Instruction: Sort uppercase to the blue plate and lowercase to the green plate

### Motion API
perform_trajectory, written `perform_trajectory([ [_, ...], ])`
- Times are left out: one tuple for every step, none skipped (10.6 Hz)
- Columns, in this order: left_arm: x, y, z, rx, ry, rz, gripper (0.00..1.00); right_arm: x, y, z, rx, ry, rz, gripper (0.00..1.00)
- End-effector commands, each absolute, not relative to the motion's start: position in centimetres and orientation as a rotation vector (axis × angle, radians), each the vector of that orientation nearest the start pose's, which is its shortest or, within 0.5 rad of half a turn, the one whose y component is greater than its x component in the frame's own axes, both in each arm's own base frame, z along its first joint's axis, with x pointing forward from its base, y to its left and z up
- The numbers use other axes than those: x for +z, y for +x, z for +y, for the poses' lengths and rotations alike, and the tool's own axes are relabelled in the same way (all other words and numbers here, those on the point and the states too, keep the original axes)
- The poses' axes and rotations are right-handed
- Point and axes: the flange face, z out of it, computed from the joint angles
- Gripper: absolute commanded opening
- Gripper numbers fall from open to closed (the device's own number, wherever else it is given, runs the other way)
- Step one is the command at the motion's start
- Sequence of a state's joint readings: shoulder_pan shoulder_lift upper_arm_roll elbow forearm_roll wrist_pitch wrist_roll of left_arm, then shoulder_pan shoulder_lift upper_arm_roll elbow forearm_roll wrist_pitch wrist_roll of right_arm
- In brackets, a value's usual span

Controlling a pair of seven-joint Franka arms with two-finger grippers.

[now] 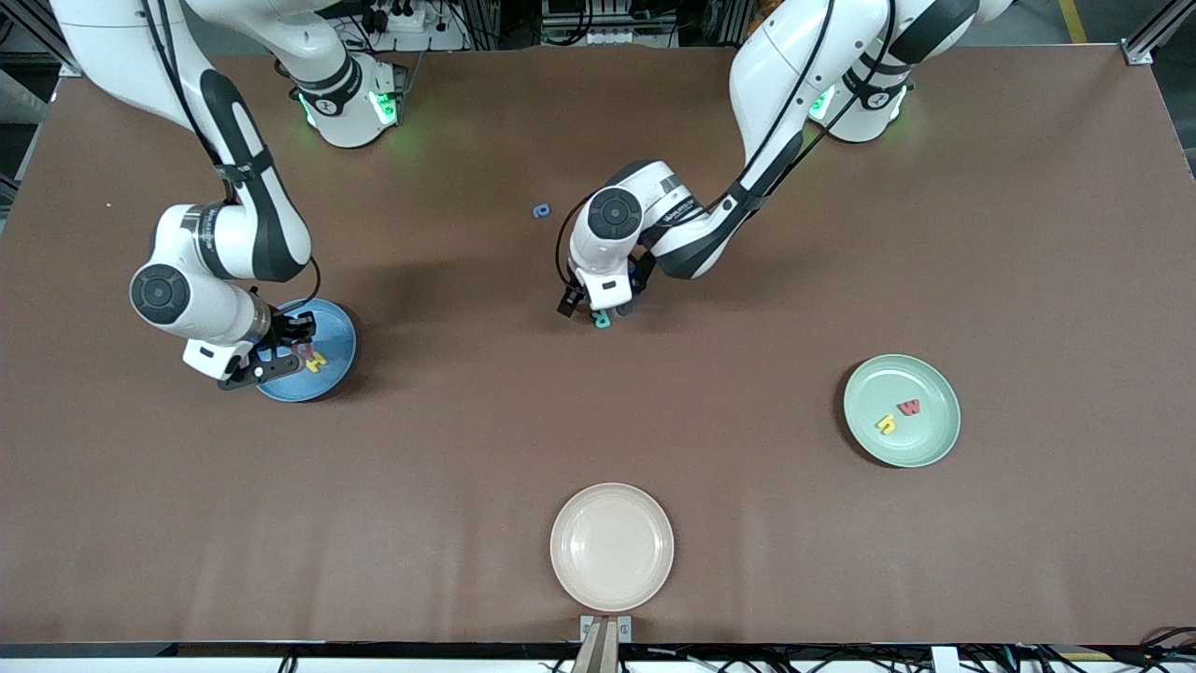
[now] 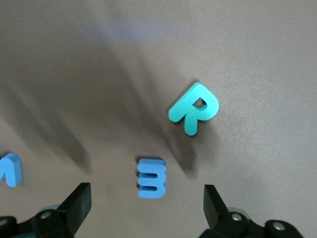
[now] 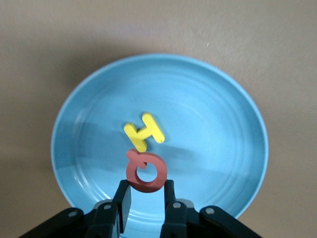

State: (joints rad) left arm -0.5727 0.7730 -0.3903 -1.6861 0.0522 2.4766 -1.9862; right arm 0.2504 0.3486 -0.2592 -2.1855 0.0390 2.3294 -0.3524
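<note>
Delivering the red Q (image 3: 146, 172) to the blue plate (image 1: 338, 369) at mid-left of the front view: the right end effector (image 3: 146, 198) is hanging low over that plate, clenched on the Q, w/ the yellow H (image 3: 144, 131) already lying in it. Next move, I'd judge: release the Q. At centre, the left end effector (image 2: 147, 206) is hovering spread wide over the surface (image 1: 747, 523), gripping nothing, above the blue E shape (image 2: 151, 178) and teal R (image 2: 194, 108); probably lowering onto one next. Green plate (image 1: 934, 449) at right is holding 2 letters.
</note>
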Motion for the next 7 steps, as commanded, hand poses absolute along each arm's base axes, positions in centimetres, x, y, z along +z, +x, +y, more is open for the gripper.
perform_trajectory([
  [16.9,40.6,-54.5,0.319,-2.781,-1.670,0.91,20.3,52.6,-0.9,0.352,-3.070,-0.510,0.24],
  [16.9,40.5,-54.5,0.319,-2.783,-1.672,0.90,19.8,52.3,-0.8,0.358,-3.058,-0.485,0.20],
  [16.7,40.3,-54.6,0.323,-2.780,-1.670,0.89,19.1,52.2,-0.7,0.374,-3.055,-0.489,0.20],
  [16.7,39.8,-55.0,0.324,-2.790,-1.657,0.86,19.0,52.2,-0.7,0.371,-3.055,-0.485,0.21],
  [16.8,39.8,-55.1,0.324,-2.793,-1.663,0.80,18.9,52.1,-0.7,0.375,-3.054,-0.486,0.22],
  [16.4,40.1,-54.9,0.322,-2.788,-1.669,0.74,18.9,52.1,-0.7,0.382,-3.052,-0.483,0.25],
  [16.3,40.1,-54.9,0.322,-2.788,-1.669,0.66,19.1,52.2,-0.6,0.386,-3.052,-0.474,0.35],
])
